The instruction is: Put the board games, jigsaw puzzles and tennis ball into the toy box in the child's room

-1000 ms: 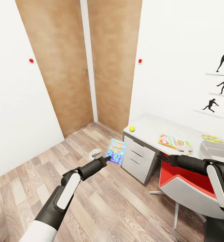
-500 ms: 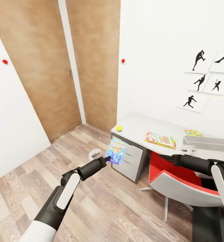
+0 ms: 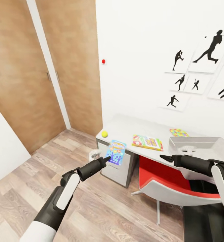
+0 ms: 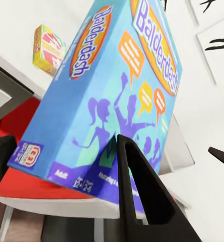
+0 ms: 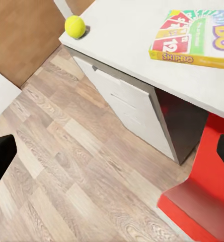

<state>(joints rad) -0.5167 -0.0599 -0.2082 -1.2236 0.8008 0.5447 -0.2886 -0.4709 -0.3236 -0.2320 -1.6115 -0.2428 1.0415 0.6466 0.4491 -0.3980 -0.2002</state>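
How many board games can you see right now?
2: the blue board game held in the left gripper in front of the desk drawers, and the Skip-Bo box lying on the table. Others may be out of view.

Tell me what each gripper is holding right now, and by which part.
The left gripper is shut on the blue Balderdash board game, gripping its lower edge so the box stands upright. The right gripper holds nothing; its fingers are spread.

Blue Balderdash board game [image 3: 116, 152] stands upright, clamped between the left gripper [image 3: 106, 158] fingers [image 4: 142, 194], with tennis ball [image 3: 104, 133], Skip-Bo box [image 3: 147, 142], jigsaw puzzle [image 3: 179, 132] and grey toy box [image 3: 199, 144] on the table [image 3: 125, 127] beyond the fingertips.
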